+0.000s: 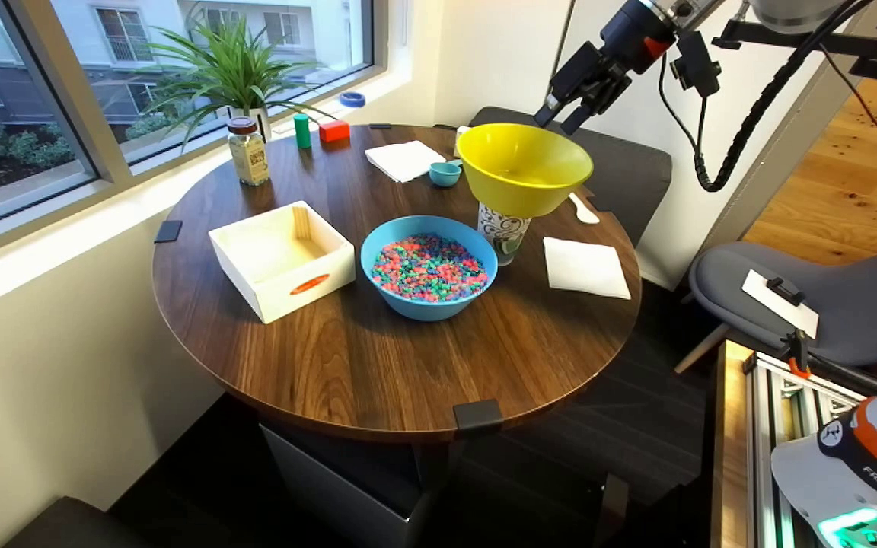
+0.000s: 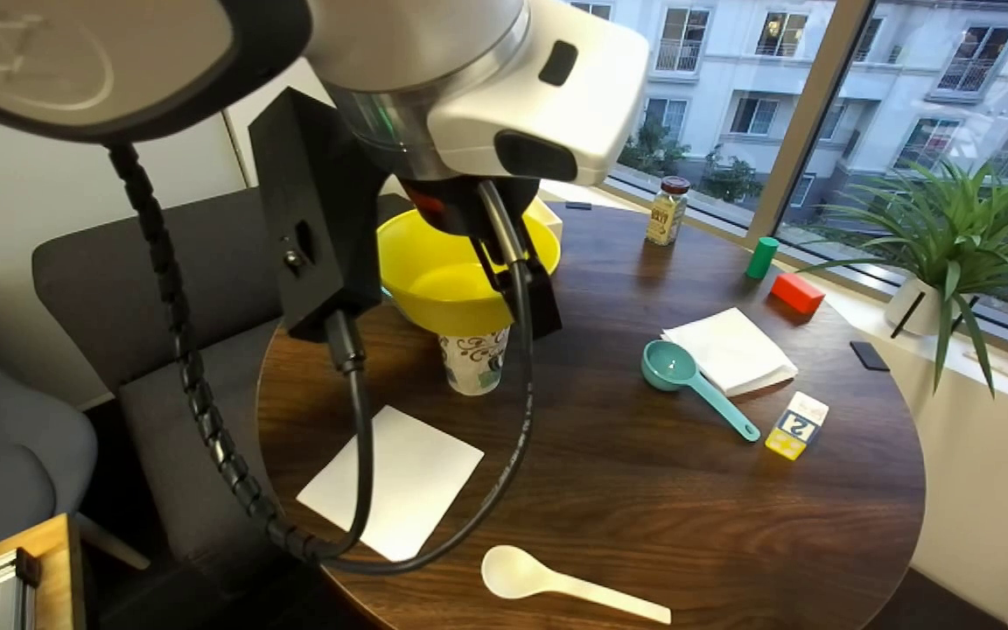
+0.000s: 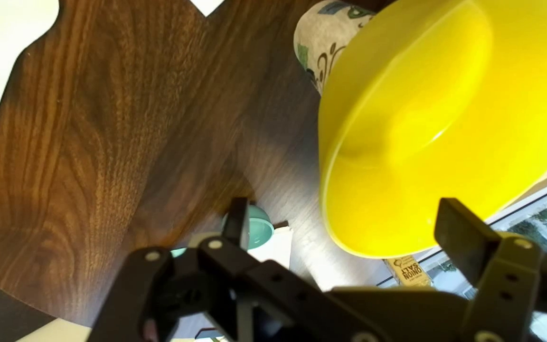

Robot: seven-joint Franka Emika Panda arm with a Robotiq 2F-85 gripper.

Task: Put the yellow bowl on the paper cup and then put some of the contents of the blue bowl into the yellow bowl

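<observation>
The yellow bowl stands, opening up, on top of the paper cup. The cup stands on the round table and shows below the bowl in an exterior view and the wrist view. The blue bowl stands beside the cup, holding a heap of tiny multicoloured pieces; the yellow bowl mostly hides it in an exterior view. My gripper is open and empty, close to the yellow bowl's rim. In the wrist view the fingers are apart, with the bowl beyond them.
A pale wooden tray stands beside the blue bowl. A napkin, a white spoon, a teal scoop, folded napkins, a number block, a salt jar and a red block are on the table.
</observation>
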